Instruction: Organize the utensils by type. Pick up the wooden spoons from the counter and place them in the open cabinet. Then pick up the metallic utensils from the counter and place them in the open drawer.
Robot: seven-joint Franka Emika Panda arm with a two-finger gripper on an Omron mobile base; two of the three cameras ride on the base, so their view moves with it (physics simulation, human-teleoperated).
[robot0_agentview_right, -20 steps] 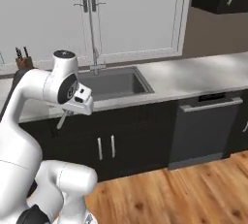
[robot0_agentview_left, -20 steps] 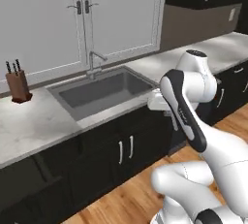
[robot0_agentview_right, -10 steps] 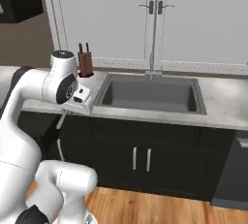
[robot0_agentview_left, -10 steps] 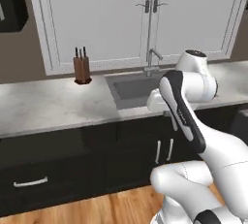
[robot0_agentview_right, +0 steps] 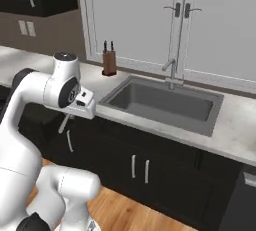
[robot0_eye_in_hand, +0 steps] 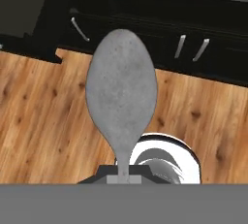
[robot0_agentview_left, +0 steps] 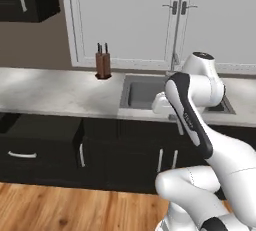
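My gripper (robot0_agentview_right: 71, 115) is shut on a small silver spoon (robot0_eye_in_hand: 121, 97), one of the metallic utensils. The spoon's bowl points away from the hand, over the wood floor in front of the black cabinet fronts. From the right base view the spoon (robot0_agentview_right: 63, 123) hangs down below the hand, just off the edge of the white marble counter (robot0_agentview_right: 235, 132). In the left base view the spoon (robot0_agentview_left: 179, 125) shows under the hand. The open drawer (robot0_agentview_left: 42, 125) juts out at the left below the counter (robot0_agentview_left: 50, 92). The wooden spoons and the open cabinet are out of view.
A grey sink (robot0_agentview_right: 162, 102) with a faucet (robot0_agentview_right: 172, 72) is set in the counter. A knife block (robot0_agentview_left: 102, 65) stands left of it. White window doors rise behind. Black cabinet doors with silver handles (robot0_eye_in_hand: 191, 47) line the front, above the wood floor (robot0_agentview_left: 65, 207).
The base has turned to the left, so the whole scene has shifted right in both base views. The open drawer has come into view. The spoon stays in the shut gripper.
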